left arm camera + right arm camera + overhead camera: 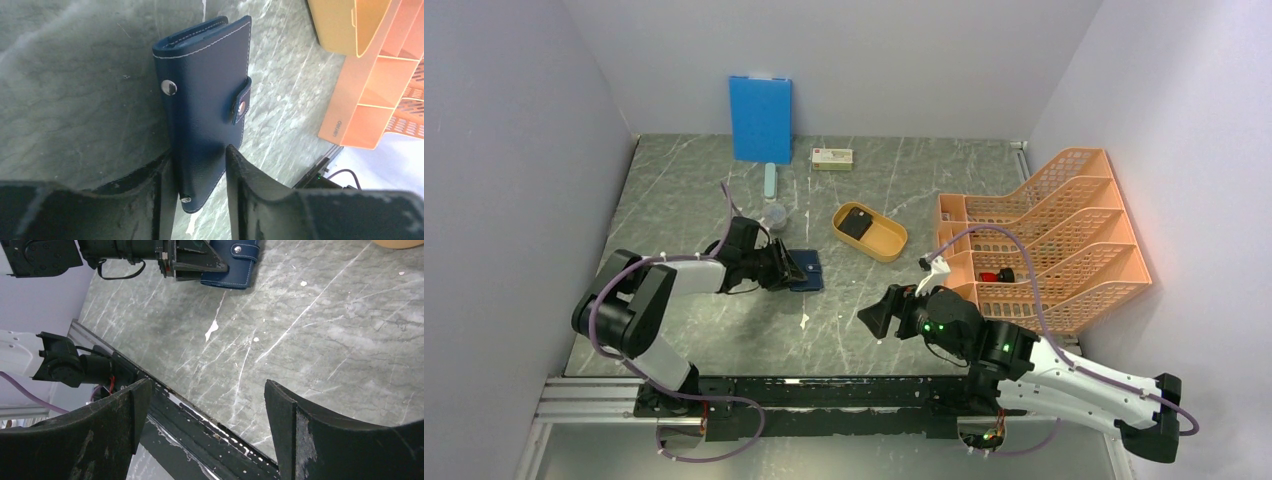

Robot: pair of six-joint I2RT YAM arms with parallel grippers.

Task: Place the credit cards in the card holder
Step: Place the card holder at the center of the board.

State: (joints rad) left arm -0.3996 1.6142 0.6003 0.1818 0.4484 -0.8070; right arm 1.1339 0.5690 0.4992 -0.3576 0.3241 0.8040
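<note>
though the left end effector straddles the near end of the holder with fingers partly spread, it cannot be told whether it pinches the holder or merely brackets it. the holder lies flat on the worktop, left of centre, closed, tab snapped. likely purpose: steadying it for opening. the right end effector hangs spread wide, nothing between its fingers, well apart from the holder, apparently in reserve. no card shows in either.

Grey marbled tabletop between plain white walls, under even light
</note>
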